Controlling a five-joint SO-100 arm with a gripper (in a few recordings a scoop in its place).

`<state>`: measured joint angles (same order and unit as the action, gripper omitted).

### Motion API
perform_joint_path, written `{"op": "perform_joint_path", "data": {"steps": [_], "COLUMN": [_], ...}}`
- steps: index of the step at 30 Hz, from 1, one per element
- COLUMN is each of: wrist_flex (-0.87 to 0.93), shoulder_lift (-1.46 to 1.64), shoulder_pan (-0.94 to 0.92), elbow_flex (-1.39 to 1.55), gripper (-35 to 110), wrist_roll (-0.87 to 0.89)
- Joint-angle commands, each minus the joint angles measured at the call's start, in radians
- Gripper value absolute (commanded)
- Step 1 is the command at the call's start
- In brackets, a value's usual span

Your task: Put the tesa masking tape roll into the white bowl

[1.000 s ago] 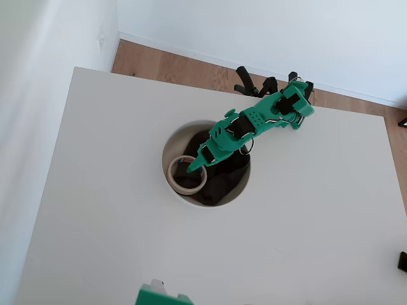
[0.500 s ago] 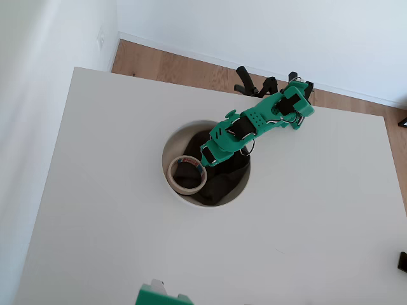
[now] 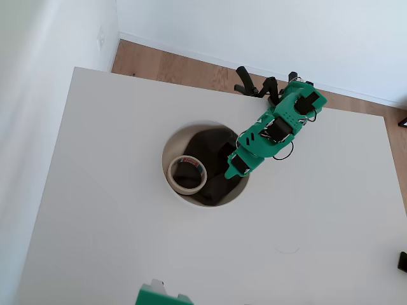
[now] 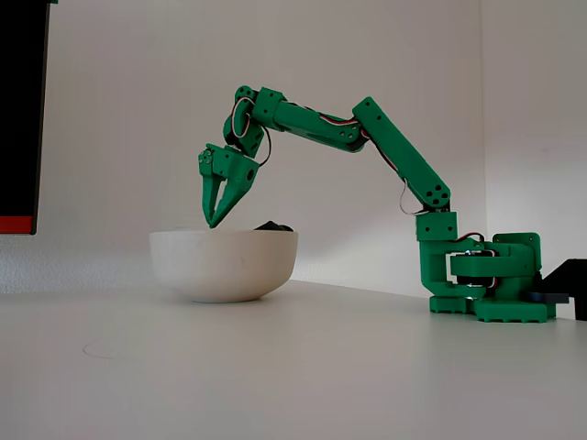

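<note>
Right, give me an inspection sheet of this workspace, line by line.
Surface: white table, bare apart from the bowl, the arm's base and objects at the edges.
Job's things: tesa masking tape roll lies flat inside the white bowl, at its left side in the overhead view.
Clutter: dark cloth in the bowl, under and beside the roll.
Gripper: gripper hangs above the bowl's rim, fingertips nearly together, holding nothing; in the overhead view it is over the bowl's right edge, apart from the roll.
Cables: thin wires along the green arm.
Surroundings: white walls, wooden floor behind the table.

green pincer (image 4: 213,218), white bowl (image 3: 170,147), cream tape (image 3: 187,175)
</note>
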<state>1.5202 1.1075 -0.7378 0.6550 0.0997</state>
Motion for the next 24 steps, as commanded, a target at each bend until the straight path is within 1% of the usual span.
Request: {"op": "perform_joint_path", "data": {"steps": [1,15,24], "wrist_flex": [0.044,0.342,0.344], "shoulder_lift": [0.166,0.256,0.509], "shoulder_pan": [0.081,0.502,0.75], "elbow_flex": [-0.077,-0.064,0.173], "gripper": [-8,-8,-8], "wrist_roll": [0.021,0.049,0.074]}}
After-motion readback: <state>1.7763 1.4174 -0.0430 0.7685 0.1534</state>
